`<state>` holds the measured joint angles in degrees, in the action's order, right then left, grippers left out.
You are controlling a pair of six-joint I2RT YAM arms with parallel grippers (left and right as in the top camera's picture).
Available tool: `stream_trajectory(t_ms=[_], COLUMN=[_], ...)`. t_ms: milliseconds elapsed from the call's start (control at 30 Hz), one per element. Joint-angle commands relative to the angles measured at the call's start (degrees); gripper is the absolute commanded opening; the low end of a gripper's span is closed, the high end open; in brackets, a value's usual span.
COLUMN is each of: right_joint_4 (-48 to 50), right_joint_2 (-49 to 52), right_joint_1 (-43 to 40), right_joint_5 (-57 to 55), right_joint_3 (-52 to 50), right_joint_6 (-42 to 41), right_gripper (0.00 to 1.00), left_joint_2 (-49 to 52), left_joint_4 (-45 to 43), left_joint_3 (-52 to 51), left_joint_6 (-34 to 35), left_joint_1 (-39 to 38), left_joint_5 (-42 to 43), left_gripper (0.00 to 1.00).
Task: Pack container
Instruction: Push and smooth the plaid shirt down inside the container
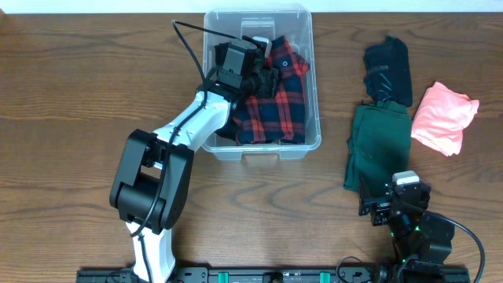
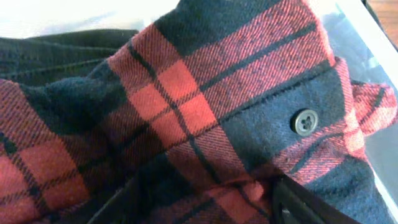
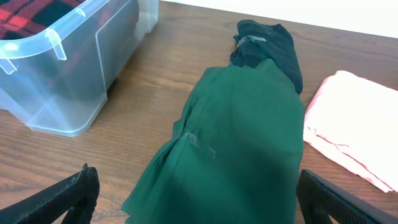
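Note:
The clear plastic container (image 1: pixel 236 149) stands at the back middle of the table, and its corner also shows in the right wrist view (image 3: pixel 68 81). A red and black plaid shirt (image 1: pixel 279 102) lies inside it. My left gripper (image 1: pixel 263 77) is down in the container on the shirt. In the left wrist view the plaid cloth (image 2: pixel 186 106) fills the frame. The left gripper (image 2: pixel 199 205) is open, its fingers apart with bunched plaid cloth between them. My right gripper (image 1: pixel 393 192) is open near the front right, its fingers (image 3: pixel 68 193) astride the near end of a green garment (image 3: pixel 236 137).
The green garment (image 1: pixel 377 149) lies lengthwise to the right of the container. A black garment (image 1: pixel 389 67) lies at its far end, and a folded pink garment (image 1: pixel 444 118) lies further right. The table is brown wood.

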<state>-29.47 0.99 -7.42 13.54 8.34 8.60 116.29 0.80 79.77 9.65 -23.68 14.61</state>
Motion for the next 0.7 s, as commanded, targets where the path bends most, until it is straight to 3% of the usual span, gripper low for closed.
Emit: stream_trajectory(t_ms=[0,300,467,667], right_joint_4=[0.0,0.0,0.0,0.0], right_joint_2=[-0.2,-0.2,-0.2,-0.2], right_joint_1=[0.3,0.3,0.3,0.3], right_joint_5=[0.4,0.4,0.4,0.4], right_joint_3=[-0.2,-0.2,-0.2,-0.2], right_joint_6=[0.0,0.0,0.0,0.0], right_gripper=[0.99,0.99,0.99,0.99], left_joint_2=[3.4,-8.7,-15.4,-14.4], left_joint_4=[4.2,8.0,17.6,27.4], left_joint_3=[-2.2,-1.5,-1.5,-2.6], left_joint_6=[3.2,4.2,4.2,4.3], left_joint_1=[-0.4,-0.3,-0.2,-0.2], left_joint_5=[0.9,3.7,2.2,-3.5], left_gripper=[0.68,0.67,0.67,0.67])
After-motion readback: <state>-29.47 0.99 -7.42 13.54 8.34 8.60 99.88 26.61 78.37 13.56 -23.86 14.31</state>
